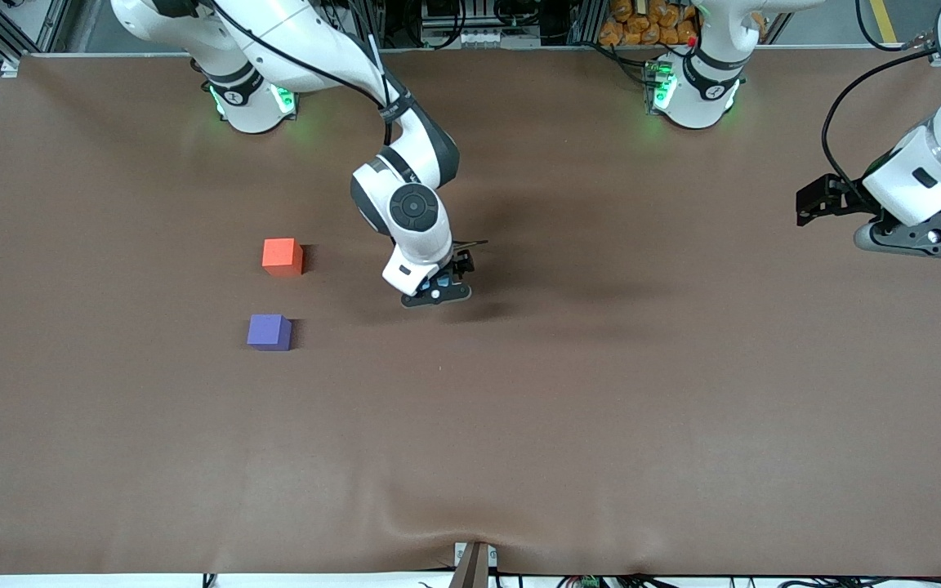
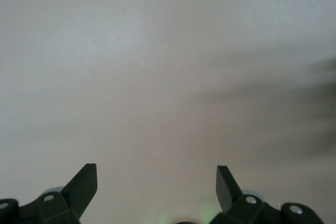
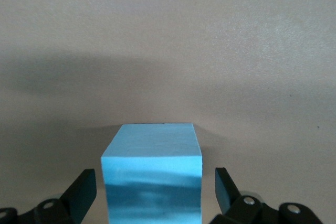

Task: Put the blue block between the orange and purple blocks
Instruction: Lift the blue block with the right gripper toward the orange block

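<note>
1. The orange block (image 1: 282, 256) and the purple block (image 1: 269, 331) rest on the brown surface (image 1: 601, 425) toward the right arm's end, apart, with the purple one nearer the front camera.
2. The right tool (image 1: 436, 291) is low over mid-surface, fingers (image 3: 81, 192) spread, the blue block (image 3: 152, 179) between them with a gap on each side.
3. The left tool (image 1: 924, 237) waits raised over the left arm's end, fingers (image 2: 84, 184) spread, empty.

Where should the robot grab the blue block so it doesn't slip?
Probably by its two flat upright sides, coming straight down from above. The blue block sits flat on the table, and the open right gripper already has a finger on each side of it. The left gripper waits, open.
</note>
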Controlling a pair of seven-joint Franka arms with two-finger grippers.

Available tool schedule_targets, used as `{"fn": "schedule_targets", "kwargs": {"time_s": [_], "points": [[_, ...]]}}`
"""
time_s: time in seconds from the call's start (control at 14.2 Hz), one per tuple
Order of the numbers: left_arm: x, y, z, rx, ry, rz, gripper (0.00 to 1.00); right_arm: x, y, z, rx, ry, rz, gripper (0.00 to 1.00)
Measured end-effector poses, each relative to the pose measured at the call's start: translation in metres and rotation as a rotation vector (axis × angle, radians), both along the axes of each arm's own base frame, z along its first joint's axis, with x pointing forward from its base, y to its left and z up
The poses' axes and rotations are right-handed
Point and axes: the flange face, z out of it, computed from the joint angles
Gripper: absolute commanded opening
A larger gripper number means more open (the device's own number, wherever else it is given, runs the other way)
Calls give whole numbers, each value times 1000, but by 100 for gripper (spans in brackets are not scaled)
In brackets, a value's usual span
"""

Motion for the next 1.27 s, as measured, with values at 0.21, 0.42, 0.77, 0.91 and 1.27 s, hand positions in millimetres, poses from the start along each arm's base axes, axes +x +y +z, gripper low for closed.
{"fn": "schedule_targets", "kwargs": {"time_s": [0.21,0.42,0.77,0.91,1.27], "points": [[1,0,-1,0,2,0,100,0,0,-3,-5,-7,8,79],[1,0,-1,0,2,0,100,2,2,0,0,-14,8,69],[1,1,-1,0,2,3,100,4,3,3,5,-19,6,21],[1,1,-1,0,2,3,100,5,4,5,8,-23,5,15],[1,1,-1,0,2,3,100,17,5,23,15,-31,-7,9]]}}
